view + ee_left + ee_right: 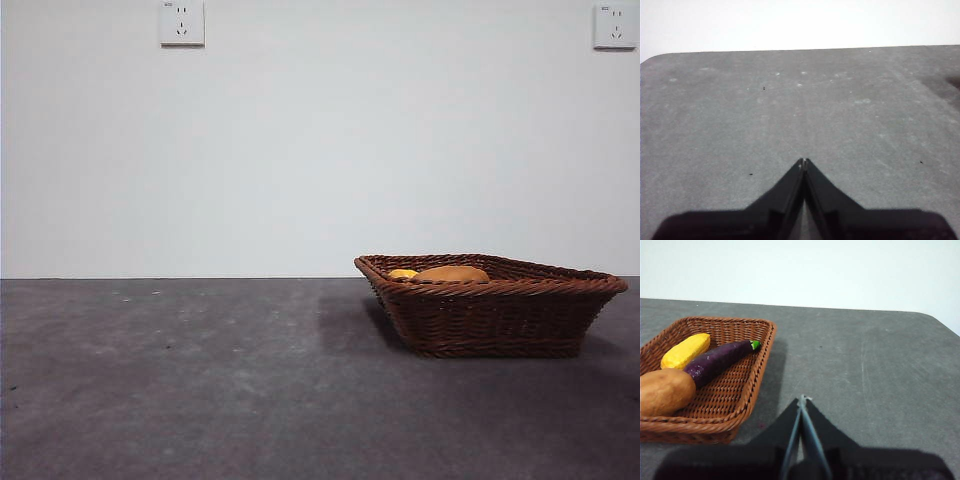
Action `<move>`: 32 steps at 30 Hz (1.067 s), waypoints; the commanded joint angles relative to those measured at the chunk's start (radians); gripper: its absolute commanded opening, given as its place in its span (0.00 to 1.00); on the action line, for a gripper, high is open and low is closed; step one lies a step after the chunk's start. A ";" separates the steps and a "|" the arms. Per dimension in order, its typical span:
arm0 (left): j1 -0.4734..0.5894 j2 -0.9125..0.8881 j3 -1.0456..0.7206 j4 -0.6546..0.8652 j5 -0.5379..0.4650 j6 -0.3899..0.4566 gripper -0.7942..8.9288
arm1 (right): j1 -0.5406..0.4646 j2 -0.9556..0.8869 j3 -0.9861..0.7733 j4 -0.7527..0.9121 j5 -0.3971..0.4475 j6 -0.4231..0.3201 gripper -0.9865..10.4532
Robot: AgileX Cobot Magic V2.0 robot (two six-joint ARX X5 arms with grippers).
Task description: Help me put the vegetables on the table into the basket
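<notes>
Vegetables, all three of them, lie inside the brown woven wicker basket (742,385), which sits on the dark grey, mottled table (200,380). The basket is shallow and rectangular, with flared sides and a braided rim.

Seen from the right wrist camera, the yellow corn cob (685,350), the slim dark purple eggplant (717,361) and the big tan-brown potato (664,391) rest on the woven floor of the basket. The eggplant lies between the corn cob and the potato, running roughly alongside the corn cob and close to it. Its green stem end points toward one rim of the basket, and its other end is right by the potato. Whether the eggplant actually touches either neighbour is hard to tell.

From the low front camera, only the rounded top of the potato (452,273) and a sliver of the corn cob (402,273) show above the near rim of the basket (500,315); the eggplant is hidden behind the wicker.

The right gripper (802,399) hovers over bare table just beside the basket, its two black jaws pressed together with nothing between them. The left gripper (804,161) is over open table away from the basket, its jaws likewise pressed together and carrying nothing.

On the white wall behind the basket are two white wall sockets (181,22).
</notes>
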 commanded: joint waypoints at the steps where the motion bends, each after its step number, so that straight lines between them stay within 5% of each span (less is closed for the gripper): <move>1: 0.003 0.000 -0.010 0.005 0.000 -0.006 0.08 | 0.001 -0.004 -0.013 0.006 0.003 -0.003 0.09; 32: 0.003 0.000 -0.010 0.005 0.000 -0.006 0.08 | 0.002 -0.048 -0.084 -0.014 0.045 -0.021 0.09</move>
